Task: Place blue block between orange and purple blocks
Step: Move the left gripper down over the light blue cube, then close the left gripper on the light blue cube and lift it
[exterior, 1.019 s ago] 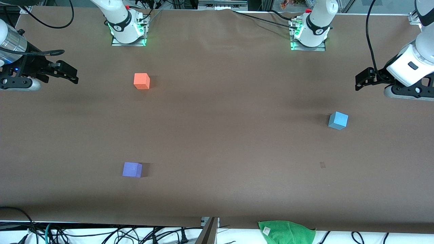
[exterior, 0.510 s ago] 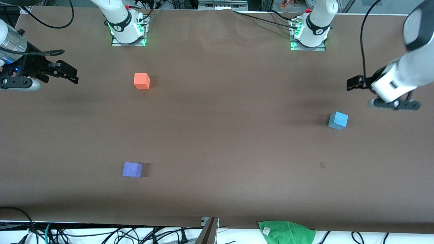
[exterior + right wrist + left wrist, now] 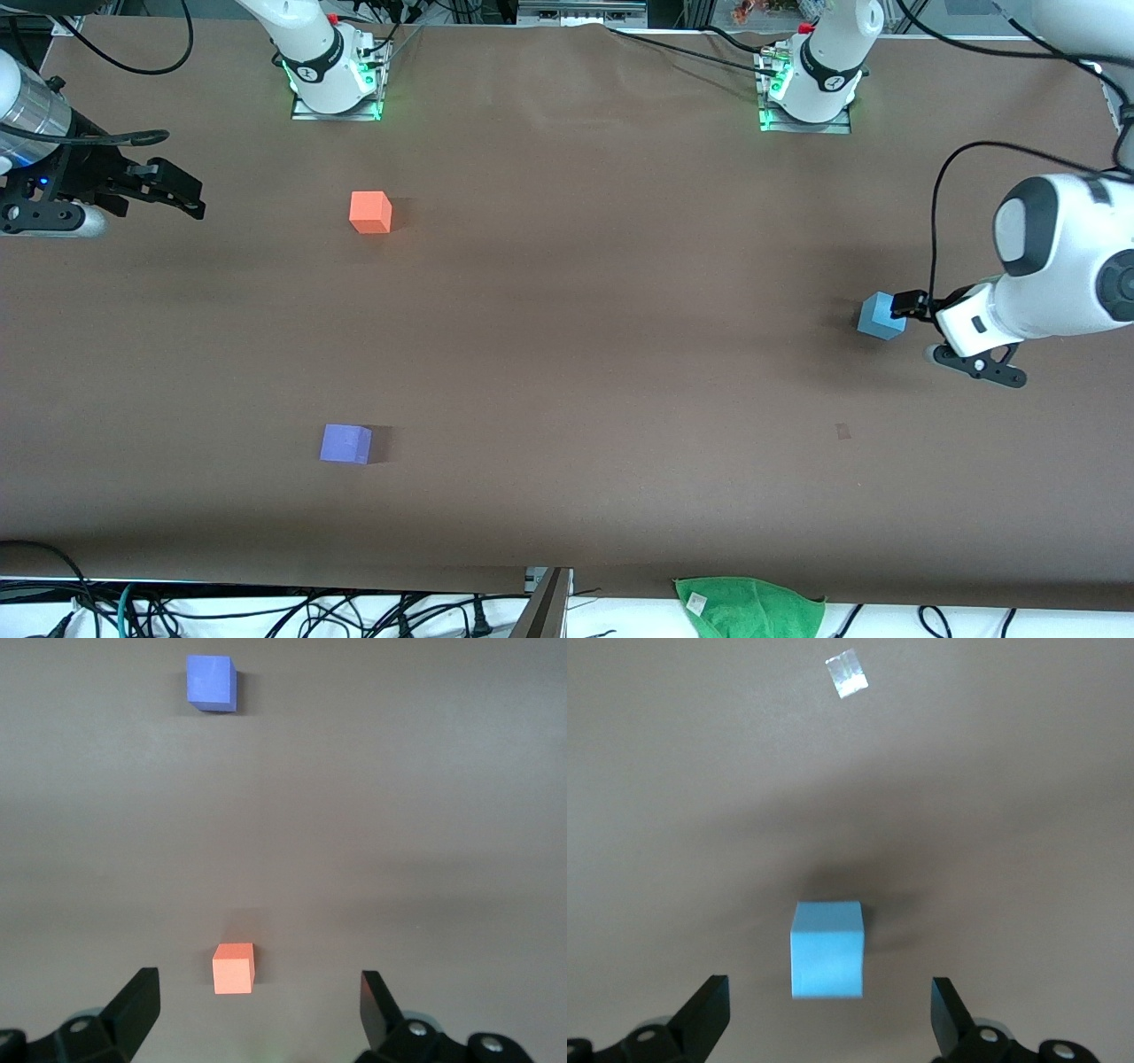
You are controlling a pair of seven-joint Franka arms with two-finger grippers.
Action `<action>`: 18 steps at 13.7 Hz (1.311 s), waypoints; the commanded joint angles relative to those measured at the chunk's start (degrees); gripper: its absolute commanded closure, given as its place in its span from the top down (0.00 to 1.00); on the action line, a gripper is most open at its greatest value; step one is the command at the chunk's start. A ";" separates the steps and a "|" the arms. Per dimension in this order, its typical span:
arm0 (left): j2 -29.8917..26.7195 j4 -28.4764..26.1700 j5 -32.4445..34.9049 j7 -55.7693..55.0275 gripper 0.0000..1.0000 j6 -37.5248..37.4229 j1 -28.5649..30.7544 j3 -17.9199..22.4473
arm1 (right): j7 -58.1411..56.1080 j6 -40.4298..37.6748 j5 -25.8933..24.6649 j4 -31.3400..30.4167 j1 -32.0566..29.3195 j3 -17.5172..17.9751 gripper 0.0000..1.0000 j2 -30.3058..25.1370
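Observation:
The blue block point(image 3: 881, 316) lies on the brown table toward the left arm's end. My left gripper point(image 3: 911, 306) is open, still well above it. In the left wrist view the blue block point(image 3: 827, 950) sits just ahead of the open left gripper point(image 3: 830, 1005), apart from both fingers. The orange block point(image 3: 370, 213) lies toward the right arm's end, near that arm's base. The purple block point(image 3: 345, 443) lies nearer the front camera. My right gripper point(image 3: 182, 190) waits open and empty at the table's end; from the right gripper point(image 3: 260, 1001) I see the orange block point(image 3: 234, 967) and the purple block point(image 3: 211, 682).
A green cloth point(image 3: 749, 607) hangs at the table edge nearest the front camera. A small tape patch point(image 3: 842, 431) lies on the table nearer the camera than the blue block, and shows in the left wrist view point(image 3: 847, 676). Cables lie along the table's edges.
My left arm has swung down from the table's end toward the blue block, fingers open. The right arm and all three blocks have not moved.

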 commanded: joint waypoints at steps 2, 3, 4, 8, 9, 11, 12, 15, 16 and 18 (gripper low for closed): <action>-2.40 -12.18 0.82 2.08 1.00 13.75 1.85 -0.64 | 0.35 -0.64 -0.02 0.41 -0.57 0.53 1.00 0.01; -2.14 -13.94 0.82 2.08 1.00 16.04 1.85 -0.64 | 0.35 -0.56 -0.02 0.41 -0.57 0.62 1.00 0.01; -2.14 -16.57 0.82 2.08 1.00 18.15 1.94 -0.72 | 0.35 -0.55 -0.11 0.41 -0.57 0.53 1.00 0.01; -1.87 -18.96 4.23 2.61 1.00 21.51 1.85 -0.90 | 0.35 -0.64 -0.11 0.41 -0.57 0.53 1.00 0.01; -1.70 -19.05 5.64 2.61 1.00 21.68 1.76 -0.90 | 0.35 -0.64 -0.02 0.41 -0.57 0.53 1.00 0.01; -1.44 -19.32 7.84 2.61 1.00 23.17 1.76 -0.90 | 0.35 -0.56 -0.02 0.41 -0.57 0.53 1.00 -0.08; -1.35 -19.40 7.94 2.52 1.00 23.18 1.76 -0.90 | 0.35 -0.64 -0.02 0.41 -0.57 0.53 1.00 0.01; -0.21 -20.02 8.02 2.52 1.00 24.05 1.94 -0.90 | 0.44 -0.55 -0.02 0.50 -0.48 0.62 1.00 -0.08; 0.23 -20.02 8.02 2.52 1.00 24.23 2.11 -0.90 | 0.44 -0.55 -0.02 0.50 -0.48 0.62 1.00 -0.08; 0.93 -20.02 8.02 2.52 1.00 24.32 2.11 -0.90 | 0.44 -0.55 -0.02 0.50 -0.48 0.71 1.00 -0.08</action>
